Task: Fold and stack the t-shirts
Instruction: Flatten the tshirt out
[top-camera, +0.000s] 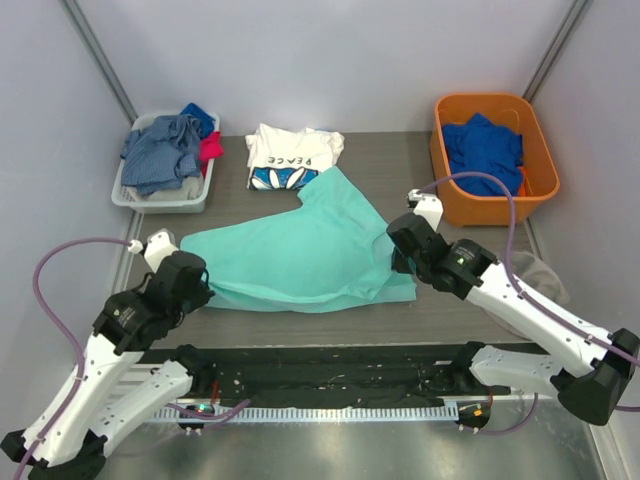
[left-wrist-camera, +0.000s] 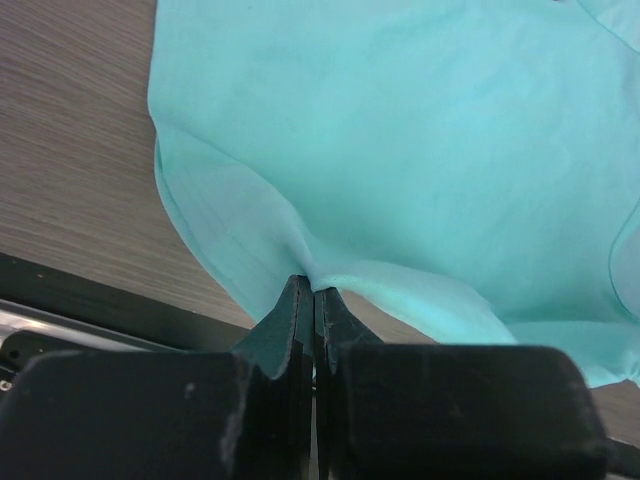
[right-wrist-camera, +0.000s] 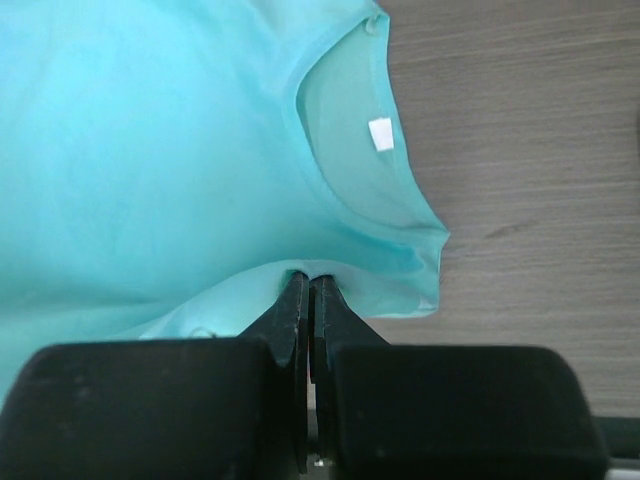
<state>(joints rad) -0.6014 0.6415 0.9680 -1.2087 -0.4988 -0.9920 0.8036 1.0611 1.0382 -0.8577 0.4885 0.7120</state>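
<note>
A mint-teal t-shirt (top-camera: 300, 250) lies spread across the middle of the table. My left gripper (top-camera: 198, 272) is shut on its near-left edge; in the left wrist view the fabric (left-wrist-camera: 400, 160) pinches up into the closed tips (left-wrist-camera: 313, 287). My right gripper (top-camera: 398, 255) is shut on the shirt's right edge beside the collar (right-wrist-camera: 345, 150), whose white label (right-wrist-camera: 381, 133) shows; the cloth folds into the closed tips (right-wrist-camera: 308, 280). A folded white t-shirt printed "PEACE" with blue petals (top-camera: 290, 157) lies behind the teal one, touching its raised sleeve.
A grey basket (top-camera: 160, 195) at the back left holds grey-blue, blue and red clothes. An orange bin (top-camera: 540, 150) at the back right holds a royal blue garment (top-camera: 485, 148). A black rail (top-camera: 330, 370) runs along the table's near edge.
</note>
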